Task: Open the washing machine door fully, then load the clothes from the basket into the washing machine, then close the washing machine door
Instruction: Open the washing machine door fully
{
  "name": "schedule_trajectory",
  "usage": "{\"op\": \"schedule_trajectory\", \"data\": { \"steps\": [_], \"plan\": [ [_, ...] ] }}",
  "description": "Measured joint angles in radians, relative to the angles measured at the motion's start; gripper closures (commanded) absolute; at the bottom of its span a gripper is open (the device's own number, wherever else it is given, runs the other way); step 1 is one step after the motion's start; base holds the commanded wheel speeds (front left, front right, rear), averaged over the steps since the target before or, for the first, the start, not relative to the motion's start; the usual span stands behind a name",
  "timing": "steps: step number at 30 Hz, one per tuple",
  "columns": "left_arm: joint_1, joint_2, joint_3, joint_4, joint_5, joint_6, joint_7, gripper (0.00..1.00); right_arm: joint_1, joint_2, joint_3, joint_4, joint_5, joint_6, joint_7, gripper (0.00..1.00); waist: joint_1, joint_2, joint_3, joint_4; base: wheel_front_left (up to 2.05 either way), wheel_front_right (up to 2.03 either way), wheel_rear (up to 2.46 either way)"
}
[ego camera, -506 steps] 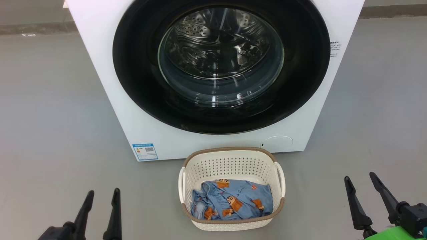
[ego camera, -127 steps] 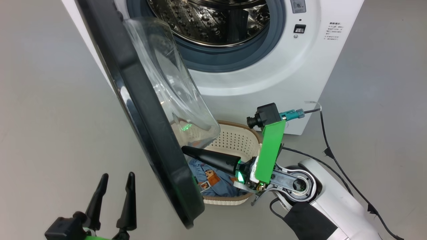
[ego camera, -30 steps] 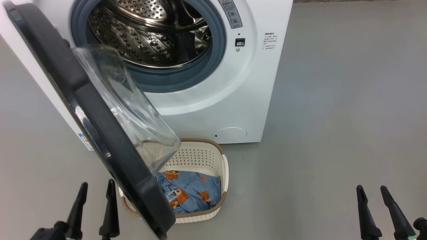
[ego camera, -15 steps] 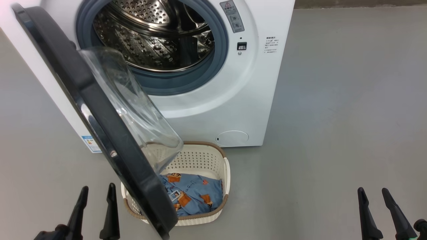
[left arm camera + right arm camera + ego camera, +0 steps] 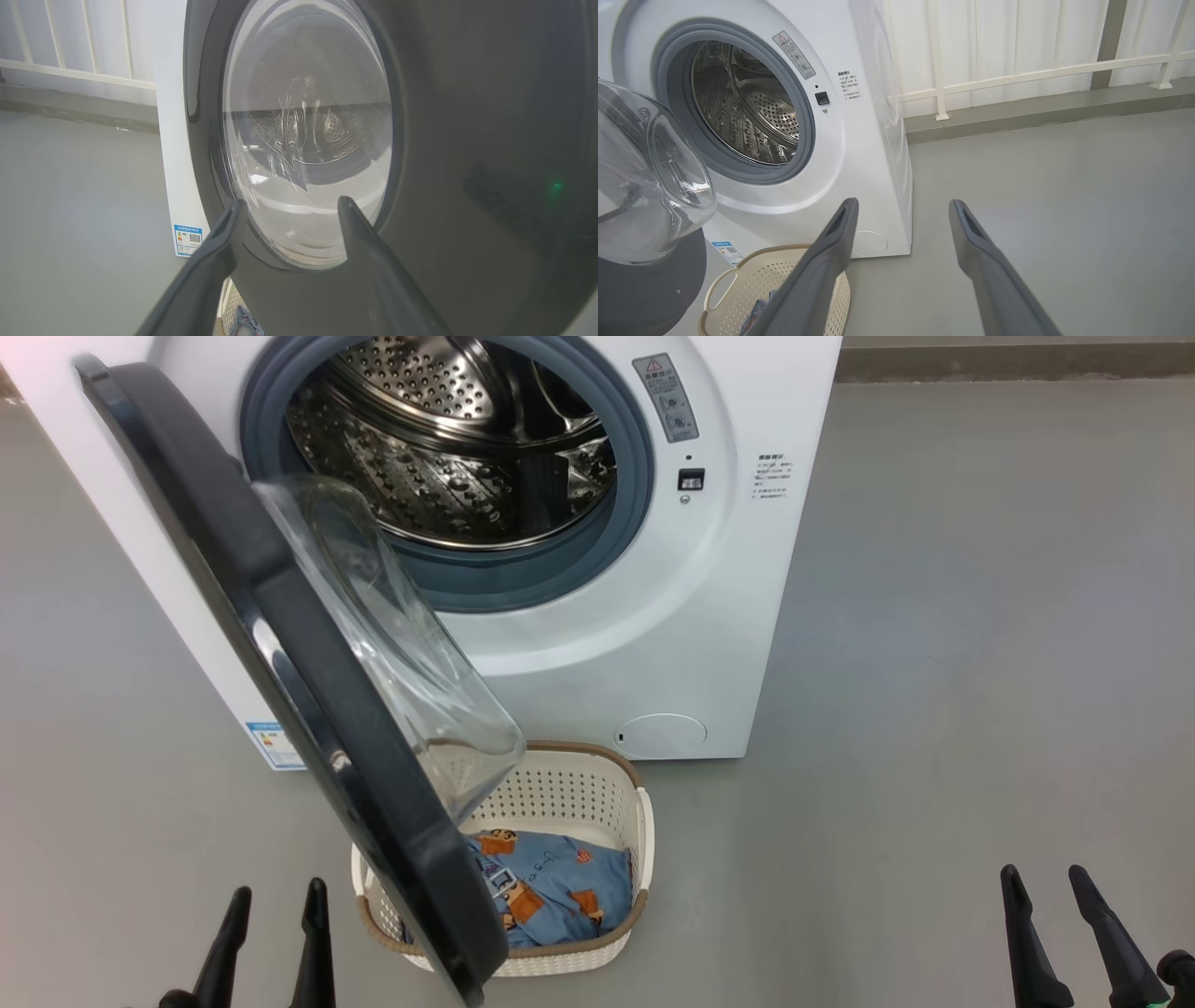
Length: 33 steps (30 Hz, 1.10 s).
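With your left end effector (image 5: 280,889) and right end effector (image 5: 1041,873) both spread and empty, mind the washing machine door (image 5: 420,868): it hangs part open over the left of the basket (image 5: 569,784) holding the clothes (image 5: 551,887), so reaching from that side may knock it

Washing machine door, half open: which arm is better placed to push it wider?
Probably right. The right gripper sits on the inner, glass-bowl side of the washing machine door; the left gripper faces its outer side, where a push would shut it.
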Motion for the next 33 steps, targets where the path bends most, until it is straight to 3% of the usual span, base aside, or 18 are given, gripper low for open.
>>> {"op": "schedule_trajectory", "data": {
  "steps": [2, 3, 4, 16, 22, 28, 33],
  "plan": [
    [0.0, 0.0, 0.0, 0.0, 0.0, 0.0, 0.0, 0.0, 0.0, 0.0, 0.004, -0.001, 0.0, 0.0, 0.0, 0.0, 0.0, 0.0, 0.001, 0.001, 0.0, 0.0, 0.0],
    [0.0, 0.0, 0.0, 0.0, 0.0, 0.0, 0.0, 0.45, 0.0, 0.0, 0.004, -0.001, 0.0, 0.0, 0.0, 0.0, 0.0, 0.0, 0.001, 0.001, 0.0, 0.0, 0.0],
    [0.0, 0.0, 0.0, 0.0, 0.0, 0.0, 0.0, 1.0, 0.0, 0.0, 0.005, -0.001, 0.0, 0.0, 0.0, 0.0, 0.0, 0.0, 0.003, 0.001, 0.0, 0.0, 0.0],
    [0.0, 0.0, 0.016, 0.01, 0.0, 0.0, 0.0, 1.0, 0.0, 0.0, 0.003, -0.003, 0.0, 0.0, 0.0, 0.0, 0.0, 0.0, 0.003, 0.001, 0.0, 0.0, 0.0],
    [0.0, -0.001, 0.091, 0.005, 0.011, 0.0, 0.0, 1.0, 0.006, 0.0, -0.001, -0.004, 0.0, 0.0, 0.0, 0.0, 0.0, 0.0, -0.004, 0.012, 0.0, 0.0, 0.0],
    [-0.034, -0.002, 0.146, -0.07, 0.035, 0.0, 0.0, 1.0, 0.021, 0.002, -0.007, -0.004, 0.0, 0.0, 0.0, 0.0, 0.0, 0.0, -0.011, 0.026, 0.0, 0.0, 0.0],
    [-0.114, 0.002, 0.127, -0.171, 0.059, 0.0, 0.006, 1.0, 0.032, 0.004, -0.016, -0.004, 0.0, 0.0, 0.0, 0.0, 0.0, 0.0, -0.021, 0.045, 0.0, 0.0, 0.0]
  ]
}}
